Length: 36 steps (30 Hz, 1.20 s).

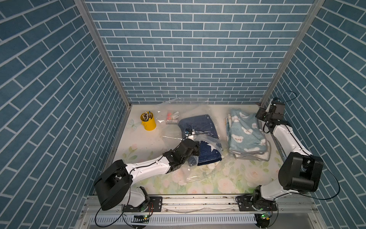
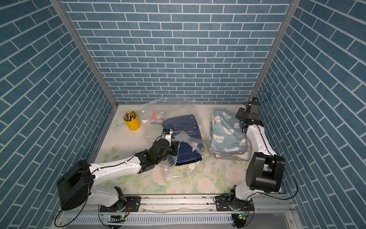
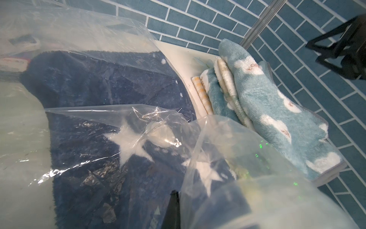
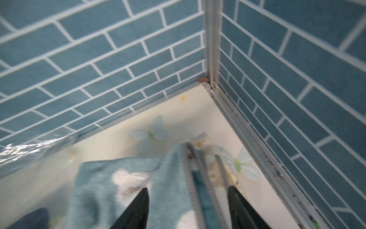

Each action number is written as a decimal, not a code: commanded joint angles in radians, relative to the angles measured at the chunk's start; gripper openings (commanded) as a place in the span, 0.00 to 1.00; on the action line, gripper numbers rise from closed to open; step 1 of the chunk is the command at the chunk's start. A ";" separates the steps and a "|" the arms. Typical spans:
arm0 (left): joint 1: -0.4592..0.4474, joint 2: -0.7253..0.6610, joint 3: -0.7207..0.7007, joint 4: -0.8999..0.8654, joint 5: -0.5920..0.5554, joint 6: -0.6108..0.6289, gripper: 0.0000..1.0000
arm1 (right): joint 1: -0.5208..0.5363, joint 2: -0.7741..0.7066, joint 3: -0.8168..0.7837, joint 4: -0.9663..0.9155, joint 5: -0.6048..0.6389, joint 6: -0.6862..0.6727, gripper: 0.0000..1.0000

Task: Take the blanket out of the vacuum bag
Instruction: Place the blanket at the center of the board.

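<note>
The clear, crinkly vacuum bag (image 1: pixel 170 110) (image 2: pixel 155 107) lies across the back and middle of the table. A dark blue blanket with white stars (image 1: pixel 198 126) (image 2: pixel 184 124) (image 3: pixel 89 83) lies under its film. My left gripper (image 1: pixel 197 148) (image 2: pixel 175 149) (image 3: pixel 178 195) is at that blanket's left edge, shut on a fold of the bag's plastic. A folded light blue blanket with white bears (image 1: pixel 245 134) (image 2: pixel 225 134) (image 3: pixel 263 103) lies outside the bag at the right. My right gripper (image 1: pixel 259 115) (image 2: pixel 238 114) (image 4: pixel 188 191) is open just above its far corner.
A yellow pen cup (image 1: pixel 148 122) (image 2: pixel 132 122) stands at the back left. A small box of markers (image 1: pixel 172 118) (image 2: pixel 157 117) shows through the bag film. Loose plastic (image 1: pixel 198 177) trails towards the front. Brick-patterned walls close in on three sides, and the right arm is near the back right corner (image 4: pixel 211 83).
</note>
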 commanded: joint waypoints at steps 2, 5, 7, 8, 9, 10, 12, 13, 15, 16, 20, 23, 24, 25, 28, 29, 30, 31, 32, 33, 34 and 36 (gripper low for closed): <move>0.009 0.021 0.025 -0.010 0.013 0.024 0.00 | -0.007 0.097 0.006 -0.014 -0.164 -0.029 0.65; 0.011 0.018 0.018 -0.005 0.015 0.034 0.00 | -0.026 0.145 0.017 -0.016 -0.192 -0.026 0.66; 0.012 0.016 0.015 -0.008 0.010 0.043 0.00 | -0.027 0.163 0.008 -0.009 -0.195 -0.023 0.66; 0.015 0.017 0.013 -0.008 0.010 0.048 0.01 | -0.026 0.172 0.002 -0.003 -0.198 -0.022 0.64; 0.019 0.019 0.014 -0.010 0.013 0.051 0.01 | -0.026 0.183 0.001 -0.009 -0.204 -0.022 0.60; 0.024 0.019 0.016 -0.010 0.020 0.053 0.00 | -0.026 0.188 0.002 -0.015 -0.204 -0.022 0.52; 0.030 0.020 0.016 -0.011 0.024 0.055 0.00 | -0.025 0.180 -0.008 -0.006 -0.207 -0.011 0.35; 0.033 0.020 0.015 -0.008 0.026 0.055 0.00 | -0.023 0.164 -0.013 -0.003 -0.190 -0.003 0.24; 0.035 0.020 0.016 -0.005 0.031 0.055 0.00 | -0.017 0.120 -0.032 0.007 -0.153 0.007 0.08; 0.037 0.023 0.016 -0.003 0.031 0.053 0.00 | -0.012 0.094 -0.042 0.013 -0.121 0.011 0.05; 0.038 0.032 0.019 0.000 0.042 0.050 0.00 | -0.005 0.008 -0.064 0.021 -0.025 0.029 0.00; 0.038 0.031 0.019 0.000 0.050 0.046 0.00 | -0.005 -0.024 -0.066 0.034 0.015 0.036 0.00; 0.038 0.029 0.019 0.000 0.052 0.043 0.00 | -0.005 -0.026 -0.060 0.032 0.025 0.035 0.00; 0.037 0.028 0.020 -0.002 0.055 0.042 0.00 | -0.005 -0.022 -0.050 0.032 0.040 0.032 0.00; 0.038 0.025 0.021 -0.008 0.049 0.043 0.00 | -0.011 0.033 -0.007 -0.001 0.067 0.019 0.00; 0.038 0.023 0.022 -0.008 0.049 0.041 0.00 | -0.013 0.058 0.005 -0.013 0.076 0.016 0.00; 0.039 0.023 0.022 -0.008 0.050 0.040 0.00 | -0.014 0.078 0.007 -0.015 0.080 0.014 0.00; 0.038 0.023 0.022 -0.009 0.052 0.039 0.00 | -0.018 0.098 0.007 -0.011 0.078 0.016 0.00; 0.038 0.025 0.022 -0.005 0.056 0.038 0.00 | -0.021 0.120 0.002 0.003 0.069 0.016 0.00; 0.038 0.027 0.023 -0.004 0.056 0.036 0.00 | -0.023 0.138 0.000 0.014 0.067 0.017 0.00; 0.037 0.031 0.025 -0.007 0.057 0.035 0.00 | -0.025 0.156 0.001 0.020 0.070 0.019 0.00; 0.038 0.031 0.027 -0.011 0.059 0.035 0.00 | -0.030 0.175 0.001 0.037 0.078 0.019 0.00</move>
